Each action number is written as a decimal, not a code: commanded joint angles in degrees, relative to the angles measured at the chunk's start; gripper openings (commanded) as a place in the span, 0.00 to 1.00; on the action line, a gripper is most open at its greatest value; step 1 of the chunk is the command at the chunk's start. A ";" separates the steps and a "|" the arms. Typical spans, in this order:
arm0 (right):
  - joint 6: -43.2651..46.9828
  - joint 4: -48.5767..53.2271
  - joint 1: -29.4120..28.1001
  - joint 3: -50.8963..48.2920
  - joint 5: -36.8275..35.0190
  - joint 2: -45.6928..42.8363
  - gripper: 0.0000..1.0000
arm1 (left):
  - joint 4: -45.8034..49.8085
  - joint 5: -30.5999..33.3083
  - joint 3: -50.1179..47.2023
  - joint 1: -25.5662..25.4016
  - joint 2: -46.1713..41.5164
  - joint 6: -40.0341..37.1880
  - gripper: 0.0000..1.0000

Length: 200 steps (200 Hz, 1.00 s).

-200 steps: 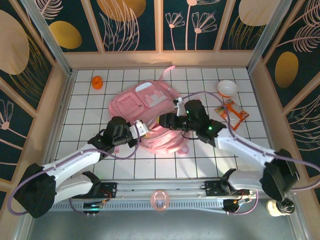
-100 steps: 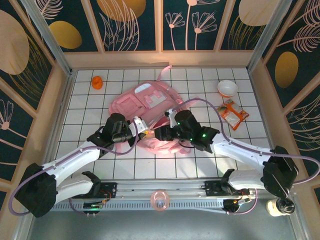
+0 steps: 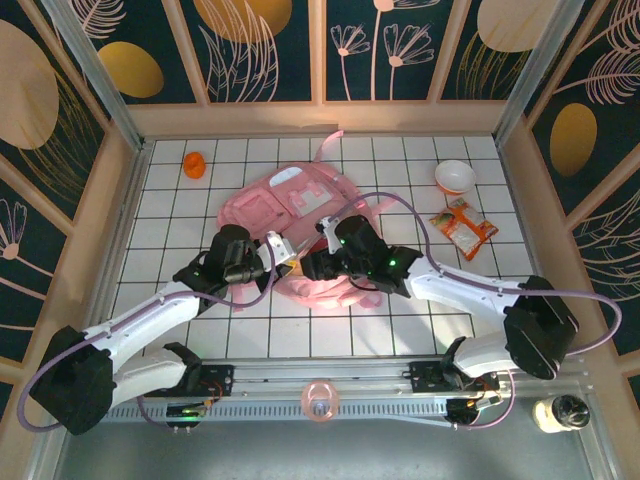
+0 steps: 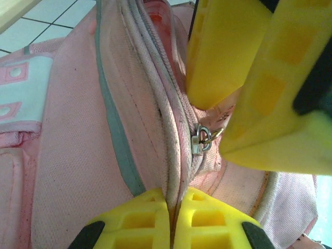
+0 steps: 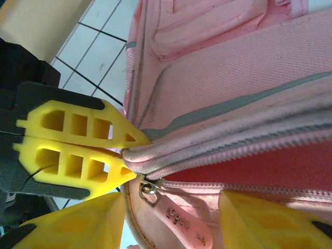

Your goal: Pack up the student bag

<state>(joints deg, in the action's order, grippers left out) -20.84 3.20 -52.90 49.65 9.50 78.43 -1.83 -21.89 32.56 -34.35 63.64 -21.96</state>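
Note:
The student bag (image 3: 290, 200) is a pale pink backpack lying flat in the middle of the tiled table. My left gripper (image 3: 285, 248) is shut on the bag's zip edge (image 4: 174, 171) at its near side, pinching the fabric between yellow fingertips (image 5: 111, 150). My right gripper (image 5: 174, 205) faces it from the right, open, its fingers either side of the pink zip pull (image 5: 181, 223) without touching it. The metal slider (image 4: 203, 137) sits just below the right gripper's fingers (image 4: 218, 57). The zip is parted, showing red lining (image 5: 249, 166).
A white bowl (image 3: 455, 176) and an orange snack packet (image 3: 463, 225) lie at the right of the table. A small orange object (image 3: 195, 164) is at the far left. A pink ring (image 3: 319, 400) rests on the front rail.
My right gripper has come down beside the left one at the zip, and its jaws have widened. The left gripper kept its hold.

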 commanded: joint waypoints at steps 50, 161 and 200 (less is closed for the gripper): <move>2.47 9.31 -1.01 4.38 -13.24 1.06 0.11 | -0.10 -3.60 3.39 0.70 0.26 2.25 0.00; 4.29 15.31 12.66 -0.79 -5.89 -5.69 0.00 | 6.11 5.07 2.66 4.81 -3.58 1.36 0.00; -1.08 9.57 6.11 -2.43 -2.65 -4.86 0.00 | 4.36 15.96 1.84 7.49 -4.81 6.74 0.00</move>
<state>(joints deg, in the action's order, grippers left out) -18.52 14.46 -42.65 49.17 5.19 73.65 4.23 -17.61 34.17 -30.48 60.49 -20.99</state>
